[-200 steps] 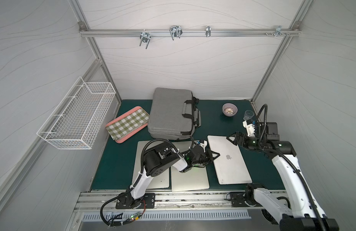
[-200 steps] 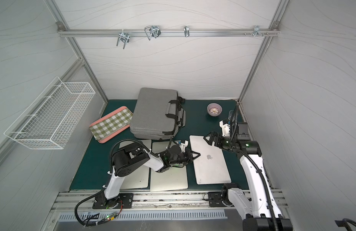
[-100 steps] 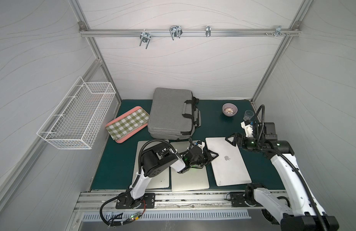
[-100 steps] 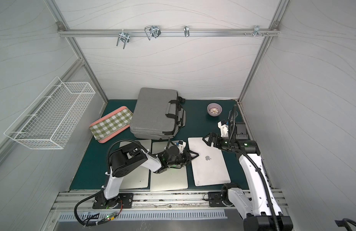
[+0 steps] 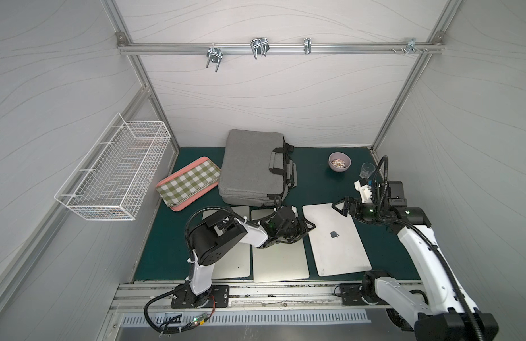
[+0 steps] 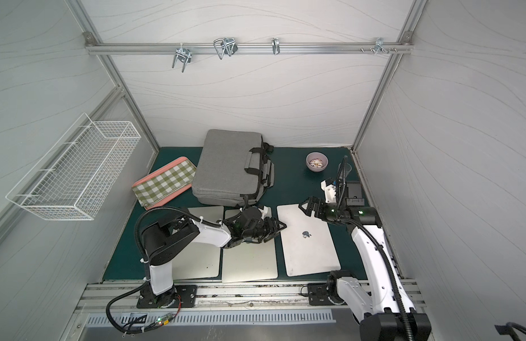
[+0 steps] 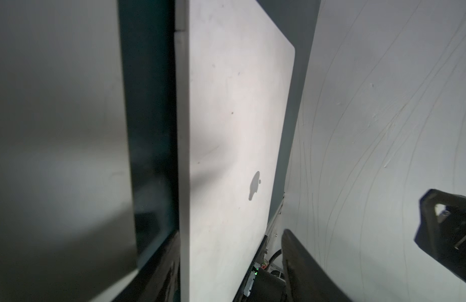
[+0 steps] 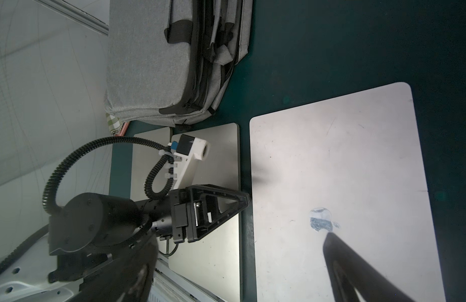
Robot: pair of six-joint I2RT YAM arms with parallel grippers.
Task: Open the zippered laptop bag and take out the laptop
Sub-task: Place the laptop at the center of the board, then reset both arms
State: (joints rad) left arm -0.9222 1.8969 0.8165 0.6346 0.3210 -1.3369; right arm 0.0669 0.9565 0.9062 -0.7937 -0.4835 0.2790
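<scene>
The grey zippered laptop bag (image 5: 253, 168) (image 6: 229, 165) (image 8: 148, 60) lies flat at the back of the green mat, handles to its right. A silver laptop (image 5: 335, 239) (image 6: 307, 239) (image 7: 232, 117) (image 8: 331, 170) with a dark logo lies flat on the mat in front of the bag, to the right. My left gripper (image 5: 307, 228) (image 6: 278, 227) (image 7: 229, 243) is open at the laptop's left edge, holding nothing. My right gripper (image 5: 341, 206) (image 6: 307, 206) (image 8: 239, 274) hovers open over the laptop's far right corner.
Two more silver laptops (image 5: 279, 259) (image 5: 232, 259) lie side by side under the left arm. A checked tray (image 5: 188, 183) sits left of the bag. A bowl (image 5: 339, 161) and a clear cup (image 5: 367, 169) stand at the back right. A wire basket (image 5: 114, 174) hangs on the left wall.
The left gripper's jaws have spread apart at the laptop's left edge. The right gripper has stayed over the laptop's far corner.
</scene>
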